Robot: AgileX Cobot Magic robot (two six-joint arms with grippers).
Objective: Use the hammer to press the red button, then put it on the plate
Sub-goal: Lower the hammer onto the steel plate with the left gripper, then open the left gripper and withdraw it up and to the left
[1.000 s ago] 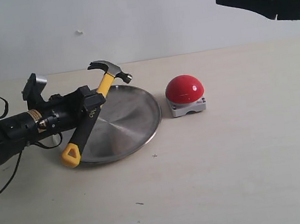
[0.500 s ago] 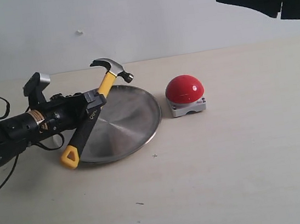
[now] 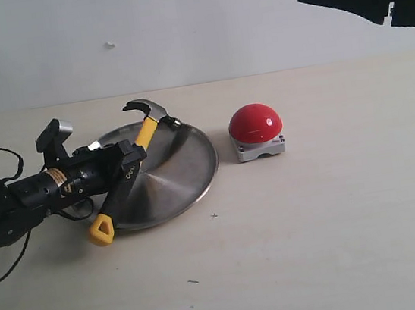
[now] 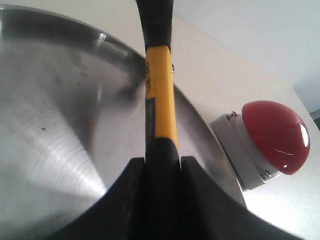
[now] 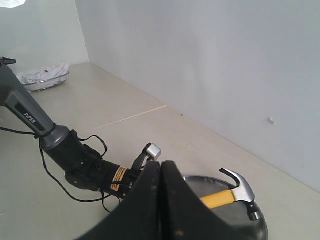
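Left jaws clamp the hammer (image 3: 143, 133) mid-handle, its head seemingly touching the plate (image 3: 189, 174). Lower it flat before releasing. Right jaws closed, empty.

My exterior cam sits a little above the surface (image 3: 316, 225), at mid range, facing the back wall (image 3: 176, 29). The left wrist cam is jammed right up close, peering past the left hand (image 4: 161, 167) along the hammer (image 4: 160, 95) and over the plate (image 4: 50, 100) toward the red button (image 4: 275, 135). The right wrist cam hangs high and far back, looking down past the right hand (image 5: 161, 172), and all three views share the hammer and plate.
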